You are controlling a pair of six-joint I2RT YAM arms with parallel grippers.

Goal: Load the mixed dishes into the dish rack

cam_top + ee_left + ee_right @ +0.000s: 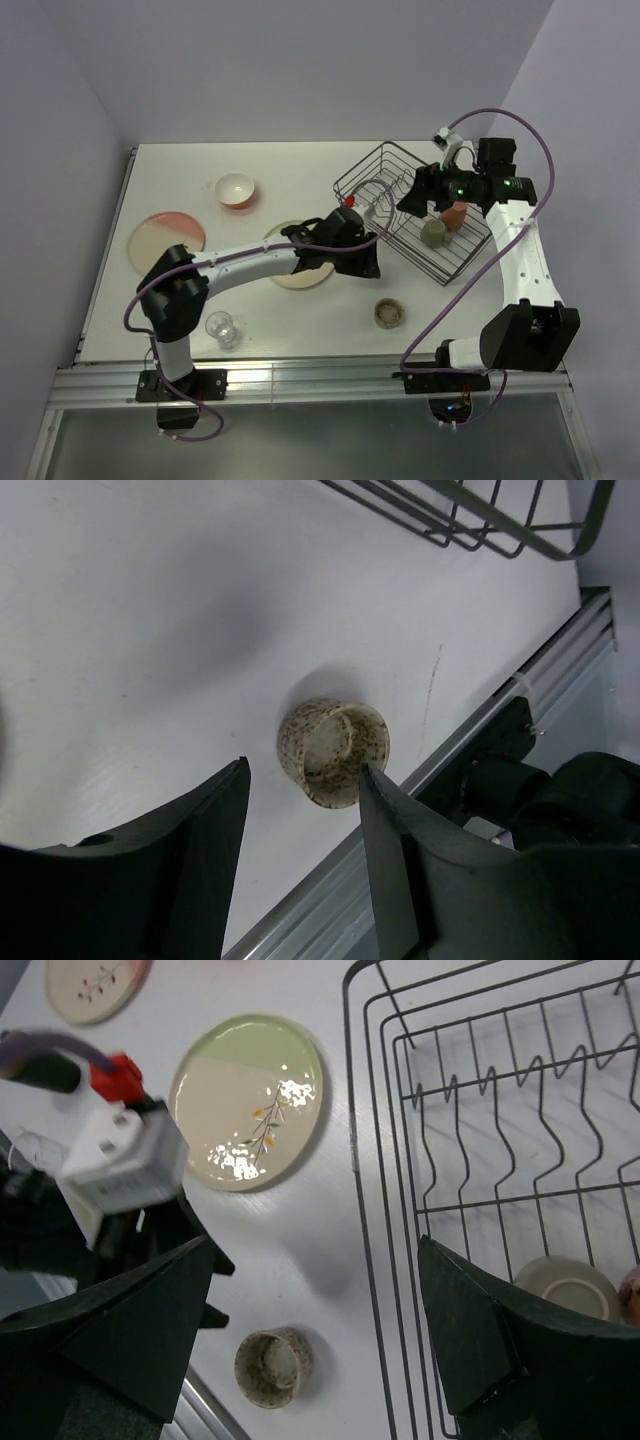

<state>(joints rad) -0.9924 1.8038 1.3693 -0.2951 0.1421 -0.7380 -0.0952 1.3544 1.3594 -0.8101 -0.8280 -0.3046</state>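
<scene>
Overhead, the left gripper [355, 260] hovers above the white table [180, 170]. Its two black fingers [200, 860] stand apart with nothing between them. Through the gap its wrist camera sees the small speckled bowl [333, 750], which stands alone close to the table's near edge, to the right of this gripper and apart from it. Under the left arm lies the round cream-green plate with a sprig [248, 1100].

The right gripper [315, 1250] hangs over the dark wire dish rack [385, 175], jaws wide and empty. In the rack's right part sit a grey-green cup [433, 233] and a pink cup [456, 214] just beside it.

Far to the left lie the pink-cream plate [166, 240] and the orange bowl with a white inside [236, 190]. The clear glass [222, 328] stands near the left arm's base.
</scene>
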